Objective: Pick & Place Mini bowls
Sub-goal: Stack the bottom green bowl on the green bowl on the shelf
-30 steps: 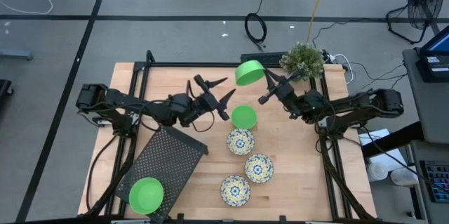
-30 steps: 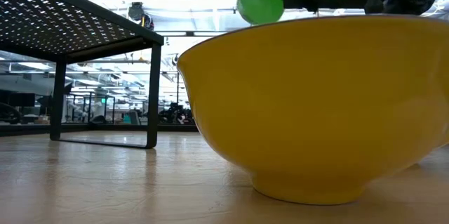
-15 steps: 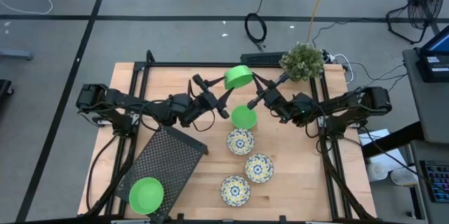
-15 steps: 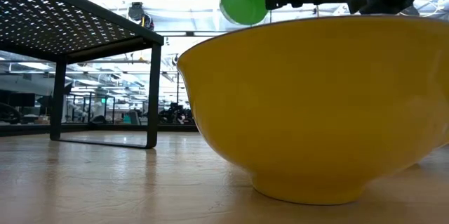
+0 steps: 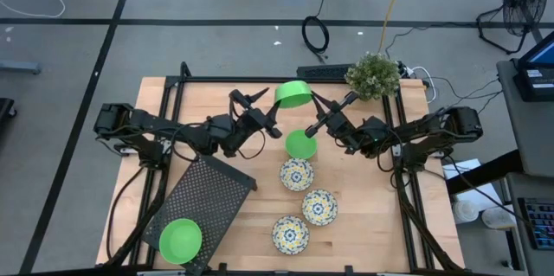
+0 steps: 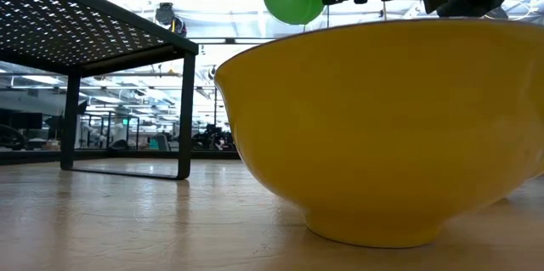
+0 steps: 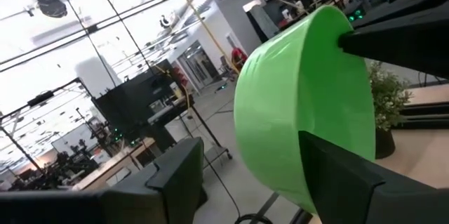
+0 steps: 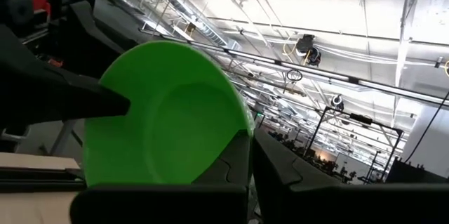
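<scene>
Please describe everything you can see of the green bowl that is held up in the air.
The raised bowl is plain bright green, looks like smooth plastic, round and unpatterned. It is tilted on its side above the table, not touching it. The right end effector is shut on its rim. The left end effector is open, one finger in front of the bowl's open side; whether it touches is unclear.

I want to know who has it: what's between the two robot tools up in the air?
A plain green plastic mini bowl, seen from above: right tool grips it, open left tool reaches around it.
</scene>
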`<state>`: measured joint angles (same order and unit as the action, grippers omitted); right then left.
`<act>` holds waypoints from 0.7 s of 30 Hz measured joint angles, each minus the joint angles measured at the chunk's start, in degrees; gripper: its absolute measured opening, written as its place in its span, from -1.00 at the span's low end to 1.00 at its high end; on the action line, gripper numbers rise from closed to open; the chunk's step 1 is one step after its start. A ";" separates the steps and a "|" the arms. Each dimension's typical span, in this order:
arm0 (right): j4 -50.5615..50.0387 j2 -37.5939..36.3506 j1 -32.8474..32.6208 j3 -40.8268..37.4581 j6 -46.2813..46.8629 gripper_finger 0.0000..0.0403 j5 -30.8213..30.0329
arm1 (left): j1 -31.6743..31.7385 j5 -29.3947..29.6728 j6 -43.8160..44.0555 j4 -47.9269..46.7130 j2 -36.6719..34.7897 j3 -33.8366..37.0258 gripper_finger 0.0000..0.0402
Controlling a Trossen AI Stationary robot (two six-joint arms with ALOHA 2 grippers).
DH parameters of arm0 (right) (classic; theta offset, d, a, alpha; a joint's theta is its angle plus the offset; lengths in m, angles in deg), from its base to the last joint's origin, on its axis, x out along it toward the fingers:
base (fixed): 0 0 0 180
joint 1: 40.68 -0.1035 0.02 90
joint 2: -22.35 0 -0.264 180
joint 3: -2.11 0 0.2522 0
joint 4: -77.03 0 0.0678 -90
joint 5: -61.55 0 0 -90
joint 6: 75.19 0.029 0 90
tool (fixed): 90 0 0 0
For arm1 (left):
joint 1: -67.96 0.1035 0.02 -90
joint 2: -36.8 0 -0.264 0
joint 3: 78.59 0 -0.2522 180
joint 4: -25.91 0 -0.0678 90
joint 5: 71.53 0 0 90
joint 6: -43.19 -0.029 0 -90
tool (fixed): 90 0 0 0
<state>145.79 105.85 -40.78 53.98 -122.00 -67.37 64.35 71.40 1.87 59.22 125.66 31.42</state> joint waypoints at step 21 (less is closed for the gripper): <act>0.00 0.00 -0.02 0.00 0.22 -1.00 0.16 | 1.03 -0.31 13.76 -2.26 0.00 0.00 -0.35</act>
<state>145.79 105.85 -40.80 53.98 -121.78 -67.21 65.37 71.09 15.63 56.96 125.66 31.42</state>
